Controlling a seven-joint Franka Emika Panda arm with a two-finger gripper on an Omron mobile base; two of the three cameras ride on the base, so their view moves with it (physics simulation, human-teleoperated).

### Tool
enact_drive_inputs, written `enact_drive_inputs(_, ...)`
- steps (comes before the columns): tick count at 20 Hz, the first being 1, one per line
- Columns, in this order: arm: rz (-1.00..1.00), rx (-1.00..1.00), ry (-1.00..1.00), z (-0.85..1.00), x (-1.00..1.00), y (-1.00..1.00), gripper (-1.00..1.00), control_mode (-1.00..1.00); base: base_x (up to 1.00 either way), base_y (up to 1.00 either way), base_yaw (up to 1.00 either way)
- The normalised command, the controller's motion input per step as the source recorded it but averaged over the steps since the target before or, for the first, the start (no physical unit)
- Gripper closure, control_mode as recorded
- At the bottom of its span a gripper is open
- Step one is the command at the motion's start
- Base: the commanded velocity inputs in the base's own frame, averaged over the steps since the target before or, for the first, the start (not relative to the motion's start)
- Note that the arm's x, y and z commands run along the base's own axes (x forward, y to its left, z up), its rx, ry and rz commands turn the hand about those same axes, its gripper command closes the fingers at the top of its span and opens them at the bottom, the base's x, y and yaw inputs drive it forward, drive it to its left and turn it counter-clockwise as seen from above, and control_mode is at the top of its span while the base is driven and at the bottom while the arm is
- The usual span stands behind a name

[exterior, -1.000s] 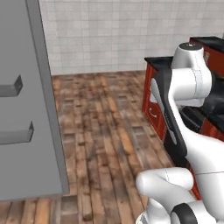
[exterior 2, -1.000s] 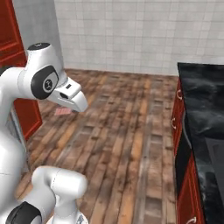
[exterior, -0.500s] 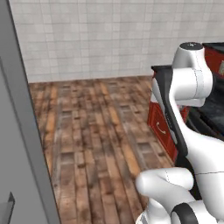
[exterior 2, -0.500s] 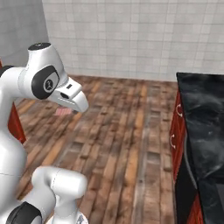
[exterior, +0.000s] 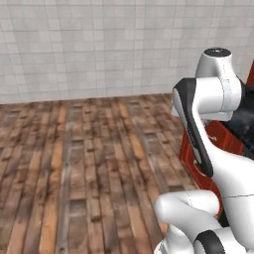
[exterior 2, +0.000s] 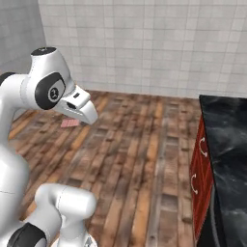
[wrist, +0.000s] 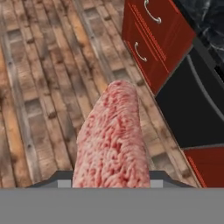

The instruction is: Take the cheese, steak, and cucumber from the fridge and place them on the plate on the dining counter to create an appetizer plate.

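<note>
Wooden floor (exterior: 74, 163) takes up most of both base views; red cabinets (exterior 2: 202, 169) with black tops sit at the right edge. Steak (wrist: 111, 140) in the end effector (wrist: 109, 186), which is clamped on it part-open. It shows bottom centre of the hand view. Long axis runs bottom to top of that frame, free end pointing away over the floor. Risk: overhang is long, so base turning could swing it loose and drop it.
</note>
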Motion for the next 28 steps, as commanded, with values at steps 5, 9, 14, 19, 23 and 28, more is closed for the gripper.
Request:
enact_drive_inputs(5,0.0,0.0,0.0,0.0,0.0,0.0,1.0,1.0,1.0,-0.13,0.0)
enact_drive_inputs(9,0.0,0.0,0.0,0.0,0.0,0.0,1.0,1.0,1.0,-0.01,-0.03)
enact_drive_inputs(14,0.0,0.0,0.0,0.0,0.0,0.0,1.0,1.0,1.0,0.0,-0.11)
enact_drive_inputs(19,0.0,0.0,0.0,0.0,0.0,0.0,1.0,1.0,1.0,0.0,-0.28)
enact_drive_inputs(23,0.0,0.0,0.0,0.0,0.0,0.0,1.0,1.0,1.0,0.06,-0.48)
enact_drive_inputs(28,0.0,0.0,0.0,0.0,0.0,0.0,1.0,1.0,0.76,0.14,-0.61)
